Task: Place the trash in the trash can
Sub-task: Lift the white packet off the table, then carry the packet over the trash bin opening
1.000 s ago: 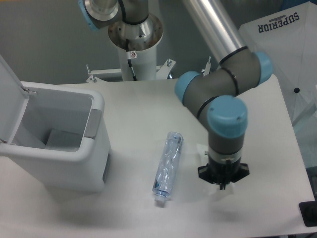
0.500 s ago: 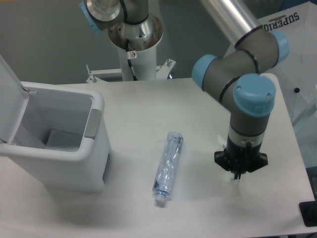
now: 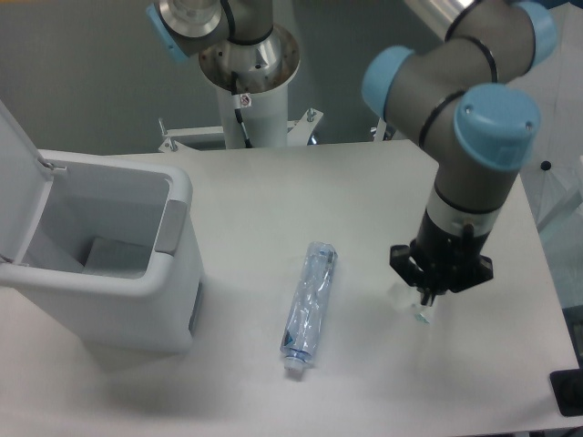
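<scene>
A crushed clear bluish bottle [image 3: 308,305] lies on the white table, its white cap toward the front edge. The white trash can [image 3: 178,196] stands at the left with its lid [image 3: 16,177] swung open and a grey panel on its right side. My gripper [image 3: 426,299] points straight down to the right of the bottle. It looks shut on a small clear plastic packet [image 3: 410,305], which hangs at its tip well above the table. The fingertips themselves are largely hidden by the wrist.
The arm's base post [image 3: 248,82] stands at the back centre of the table. A black object [image 3: 567,393] sits at the front right corner. The table's right edge runs close to the gripper. Something pale grey lies inside the trash can.
The arm has swung to the right and risen a little. The clear packet still hangs at the gripper's tip. Bottle and trash can have not moved.
</scene>
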